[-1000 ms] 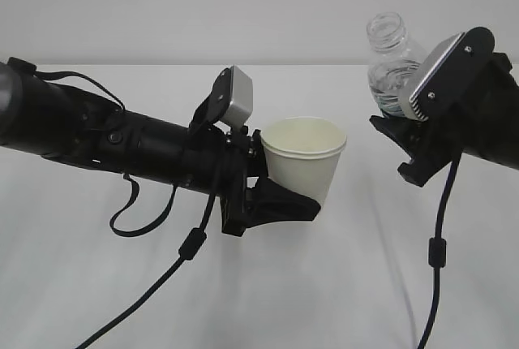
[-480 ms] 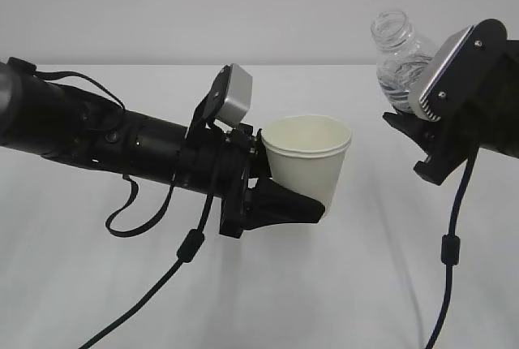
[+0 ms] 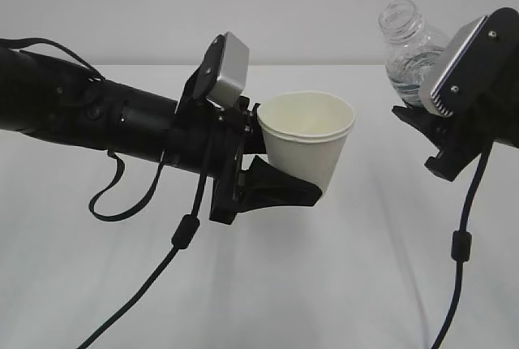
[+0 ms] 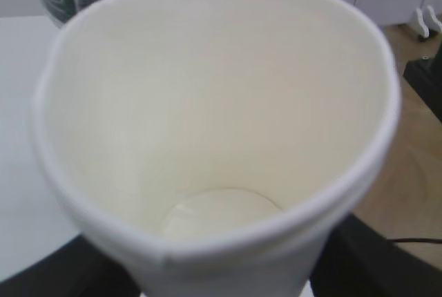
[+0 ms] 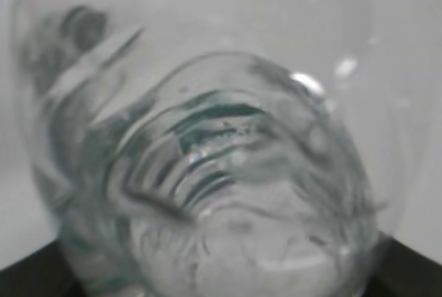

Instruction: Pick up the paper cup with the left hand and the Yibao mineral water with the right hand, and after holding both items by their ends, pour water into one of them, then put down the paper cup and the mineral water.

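The paper cup (image 3: 306, 142) has risen a little and sits upright in the air over the white table (image 3: 340, 284), pinched by the left hand (image 3: 272, 191). The Yibao mineral water (image 3: 409, 49) (uncapped) has moved up and toward the right edge, clamped in the right hand (image 3: 442, 154). Both are lifted; pouring is not begun, I judge.

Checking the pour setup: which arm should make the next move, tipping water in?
Right. Its gripper holds the uncapped Yibao mineral water above and beside the paper cup, which the left gripper holds upright, mouth open and apparently empty.
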### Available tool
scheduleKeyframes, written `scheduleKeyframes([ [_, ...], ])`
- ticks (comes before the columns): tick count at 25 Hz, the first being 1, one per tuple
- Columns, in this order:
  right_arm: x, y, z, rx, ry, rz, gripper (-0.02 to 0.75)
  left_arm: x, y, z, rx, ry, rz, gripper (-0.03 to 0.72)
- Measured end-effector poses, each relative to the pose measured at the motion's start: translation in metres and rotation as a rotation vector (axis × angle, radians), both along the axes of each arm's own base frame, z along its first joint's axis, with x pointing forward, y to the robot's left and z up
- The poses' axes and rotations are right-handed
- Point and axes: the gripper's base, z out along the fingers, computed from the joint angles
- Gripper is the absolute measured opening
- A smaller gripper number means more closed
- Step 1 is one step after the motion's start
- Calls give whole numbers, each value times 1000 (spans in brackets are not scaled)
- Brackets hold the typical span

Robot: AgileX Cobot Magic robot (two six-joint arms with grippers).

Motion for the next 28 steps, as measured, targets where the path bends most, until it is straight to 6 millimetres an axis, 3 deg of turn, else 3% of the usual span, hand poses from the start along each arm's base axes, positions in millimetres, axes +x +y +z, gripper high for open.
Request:
scheduleKeyframes([
  [8, -7, -2, 12, -20, -34, 5, 499, -12, -13, 1, 32, -30, -43, 447],
  [28, -11, -6, 25, -164, -45, 26, 499, -11, -15, 5, -2, -12, -10, 447],
])
